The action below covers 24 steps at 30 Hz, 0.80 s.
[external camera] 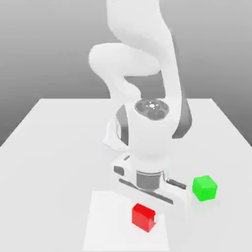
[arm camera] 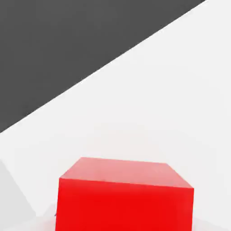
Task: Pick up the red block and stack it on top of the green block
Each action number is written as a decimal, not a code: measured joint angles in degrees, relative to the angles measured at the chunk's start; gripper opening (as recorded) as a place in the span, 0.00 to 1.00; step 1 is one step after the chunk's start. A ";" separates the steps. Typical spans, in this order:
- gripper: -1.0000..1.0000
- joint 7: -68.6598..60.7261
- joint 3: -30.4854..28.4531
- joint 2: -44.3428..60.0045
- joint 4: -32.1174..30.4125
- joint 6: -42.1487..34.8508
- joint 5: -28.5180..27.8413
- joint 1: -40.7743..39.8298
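Observation:
The red block is near the table's front edge, directly under the hand of my gripper, which is lowered close over it. In the hand view the red block looms large and very near, its top face and one side showing. The green block rests on the table toward the exterior view's right of the hand, apart from the red block and a little farther back.
The white table stretches wide around both blocks. A paler rectangular patch lies on the table under the red block. The arm's bulky white links rise behind the hand. In the hand view a dark background lies beyond the table edge.

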 joint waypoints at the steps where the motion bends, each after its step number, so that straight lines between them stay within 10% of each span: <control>1: 0.00 -0.84 0.38 -2.02 -0.33 -1.68 1.12 -0.14; 12: 0.00 9.18 11.84 -17.32 -8.72 -7.95 11.42 19.49; 22: 0.00 20.40 10.39 -5.34 -8.88 3.35 -2.00 20.07; 23: 1.00 21.27 9.78 -4.32 -8.86 4.23 -3.22 20.46; 24: 1.00 21.27 9.78 -4.32 -8.86 4.24 -3.22 20.46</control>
